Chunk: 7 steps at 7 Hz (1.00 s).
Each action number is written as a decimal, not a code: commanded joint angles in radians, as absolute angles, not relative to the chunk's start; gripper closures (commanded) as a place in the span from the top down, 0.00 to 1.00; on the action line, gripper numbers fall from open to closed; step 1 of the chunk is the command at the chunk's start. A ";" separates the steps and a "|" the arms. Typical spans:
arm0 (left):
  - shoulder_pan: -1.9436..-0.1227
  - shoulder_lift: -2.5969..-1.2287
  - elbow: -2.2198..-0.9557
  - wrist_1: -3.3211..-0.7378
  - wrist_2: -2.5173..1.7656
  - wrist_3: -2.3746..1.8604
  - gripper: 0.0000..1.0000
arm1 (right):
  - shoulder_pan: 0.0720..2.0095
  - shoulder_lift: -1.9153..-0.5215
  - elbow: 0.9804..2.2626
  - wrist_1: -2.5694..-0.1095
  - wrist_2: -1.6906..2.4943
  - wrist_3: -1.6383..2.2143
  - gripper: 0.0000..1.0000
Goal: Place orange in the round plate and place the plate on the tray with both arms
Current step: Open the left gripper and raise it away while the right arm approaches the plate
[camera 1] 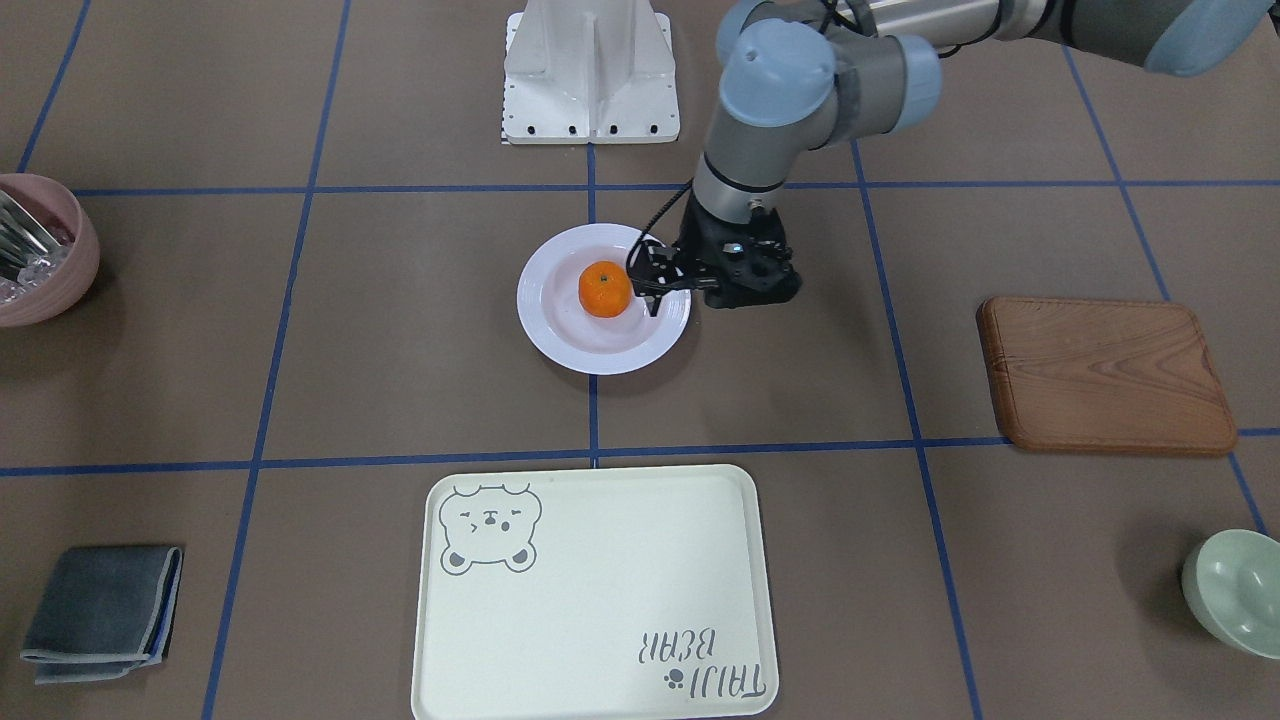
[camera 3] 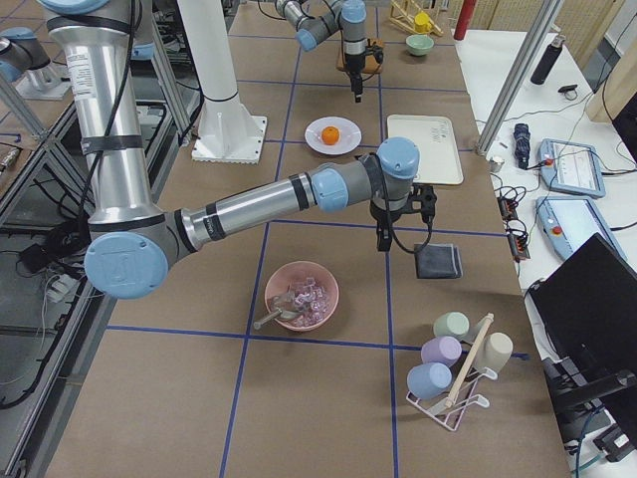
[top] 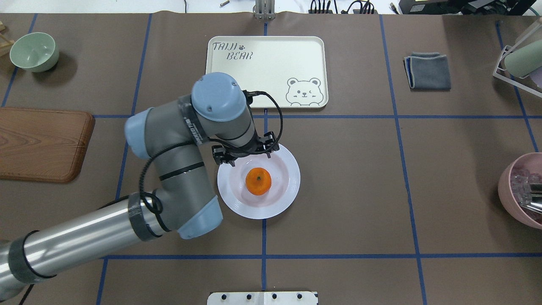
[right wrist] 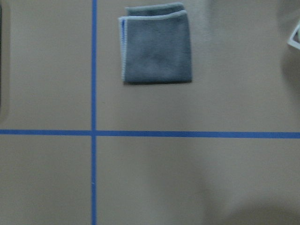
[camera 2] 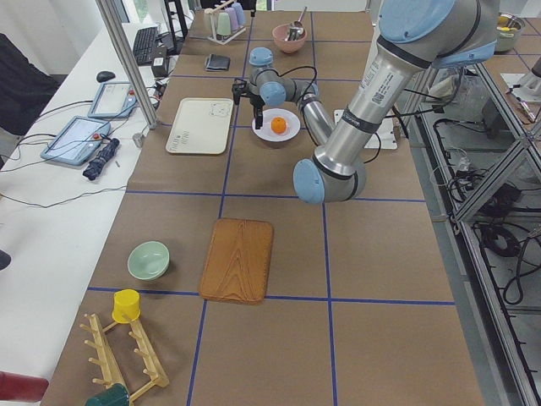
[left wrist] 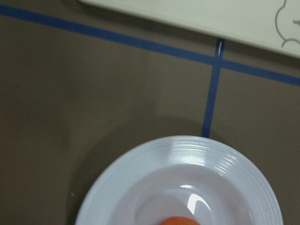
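Now | orange (camera 1: 605, 289): bright, round | round plate (camera 1: 560, 342): glossy white, ridged rim

Grey "TAIJI BEAR" lettering (top: 232, 51) with a small paw mark, printed in one corner of the cream tray (top: 271, 70)

The front-facing camera looks steeply down from across the brown table (camera 1: 400, 330), with the robot's white base mount (camera 1: 590, 75) at its far edge. The overhead camera faces the opposite way from behind the robot. Both share the large cream rectangular plastic tray (camera 1: 620, 560) and the glossy white round plate (camera 1: 600, 362). The two end cameras look along the table from its left and right ends, farther off. The left wrist camera hangs close above the plate's far rim and the tray's near edge. The right wrist camera looks straight down on the folded grey cloth (right wrist: 157, 44), far right in the overhead view.
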<state>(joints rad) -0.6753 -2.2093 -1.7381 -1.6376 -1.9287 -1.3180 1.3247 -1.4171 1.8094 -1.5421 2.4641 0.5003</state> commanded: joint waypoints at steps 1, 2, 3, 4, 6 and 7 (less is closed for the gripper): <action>-0.770 -2.161 -1.761 -1.644 -1.791 -1.298 0.98 | 1.121 -1.353 1.763 -1.147 2.435 1.042 1.00; -0.834 -2.128 -1.766 -1.663 -1.787 -1.214 0.98 | 1.029 -1.335 1.714 -0.930 2.343 1.257 1.00; -0.882 -2.119 -1.767 -1.663 -1.790 -1.051 0.98 | 0.915 -1.325 1.691 -0.781 2.224 1.399 1.00; -0.911 -2.103 -1.761 -1.670 -1.792 -1.034 0.98 | 0.816 -1.325 1.684 -0.682 2.127 1.519 1.00; -0.963 -2.040 -1.760 -1.715 -1.844 -0.927 0.98 | 0.653 -1.324 1.604 -0.410 1.980 1.647 1.00; -0.965 -2.040 -1.753 -1.715 -1.842 -0.925 0.98 | 0.584 -1.301 1.574 -0.335 1.880 1.669 1.00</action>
